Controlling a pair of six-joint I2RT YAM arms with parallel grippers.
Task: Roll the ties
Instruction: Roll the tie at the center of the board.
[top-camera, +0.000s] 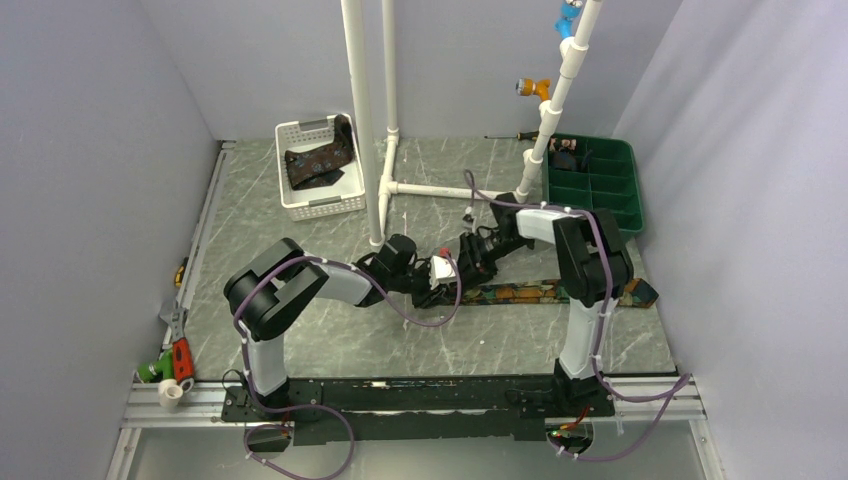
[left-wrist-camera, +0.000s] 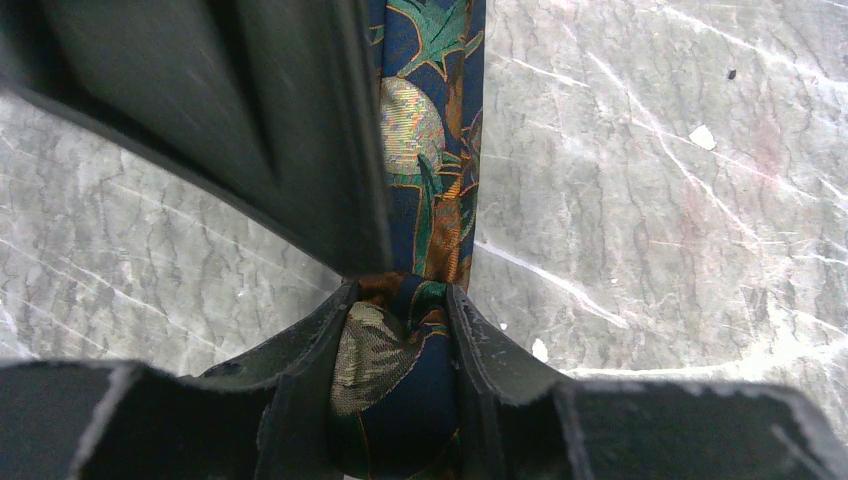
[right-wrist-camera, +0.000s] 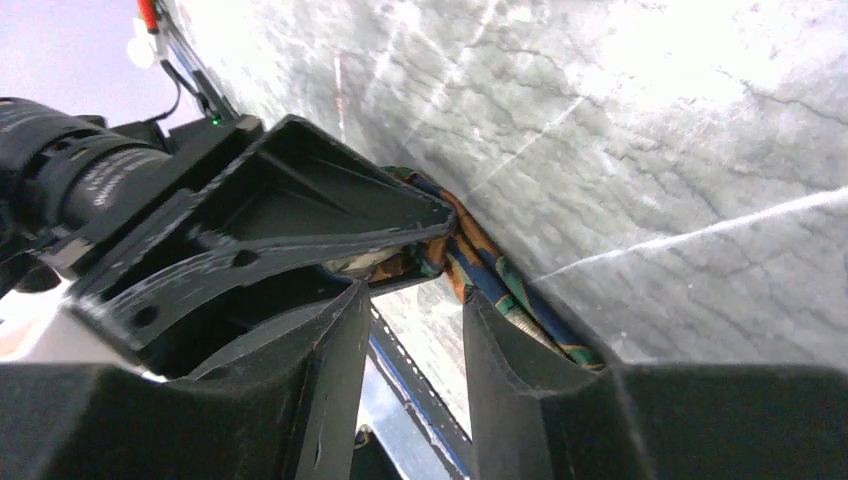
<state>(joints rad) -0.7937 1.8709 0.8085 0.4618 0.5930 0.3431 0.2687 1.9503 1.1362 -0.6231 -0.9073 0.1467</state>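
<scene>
A patterned tie (top-camera: 545, 293), navy with orange and teal, lies stretched along the table toward the right. Its left end is rolled into a small bundle (left-wrist-camera: 400, 375). My left gripper (left-wrist-camera: 402, 300) is shut on that bundle, and the unrolled strip (left-wrist-camera: 430, 130) runs away from it. My right gripper (right-wrist-camera: 415, 295) is right beside the bundle, open, with only table showing between its fingers; the tie (right-wrist-camera: 490, 268) passes just outside its right finger. In the top view the two grippers (top-camera: 448, 272) meet at the tie's left end. A second dark tie (top-camera: 320, 165) lies in the basket.
A white basket (top-camera: 300, 205) stands at the back left, and a green compartment tray (top-camera: 600, 185) at the back right. A white pipe frame (top-camera: 362, 120) rises from the middle back. Hand tools (top-camera: 180, 360) lie at the left near edge.
</scene>
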